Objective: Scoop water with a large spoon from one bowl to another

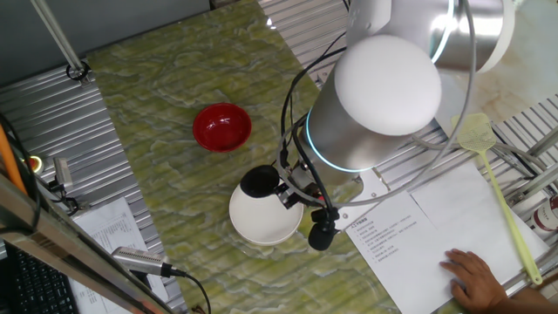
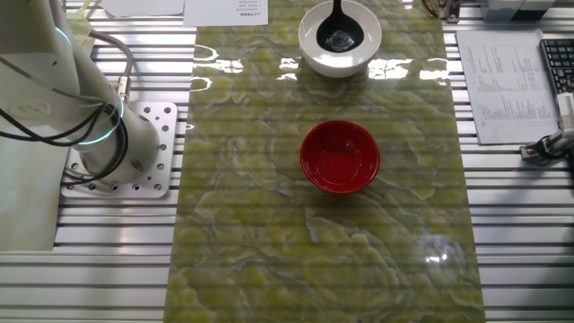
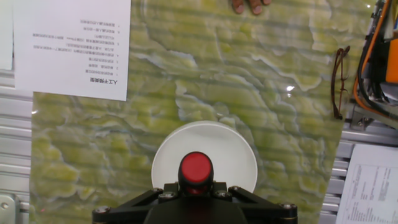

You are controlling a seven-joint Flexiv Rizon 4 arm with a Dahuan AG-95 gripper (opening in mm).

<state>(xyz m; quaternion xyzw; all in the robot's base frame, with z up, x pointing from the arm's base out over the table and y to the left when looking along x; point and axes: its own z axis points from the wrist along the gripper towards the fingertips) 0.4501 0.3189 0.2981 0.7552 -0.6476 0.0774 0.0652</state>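
The arm leans in over the white bowl [image 1: 264,216], wrist turned straight down above it, with the gripper [image 3: 196,191] clamped on the ladle [image 2: 339,34] handle's red-tipped end, directly above the bowl's centre.

glossy red bowl [image 2: 340,158], matt white bowl [image 2: 340,54], polished marble-look tabletop [image 2: 251,224]

- A round, plain white bowl [image 2: 340,40] is seen, with the black cup of a ladle [image 2: 340,38] above it.
- The ladle's handle end is tipped with red [image 3: 196,169].
- A small glossy red bowl [image 2: 340,158] is shown.
- The table mat [image 2: 269,224] is patterned in marbled yellow-green with pale veins.
- A yellow-green fly swatter [image 1: 497,187] is visible.
- White printed sheets [image 3: 71,46] are marked with black text.
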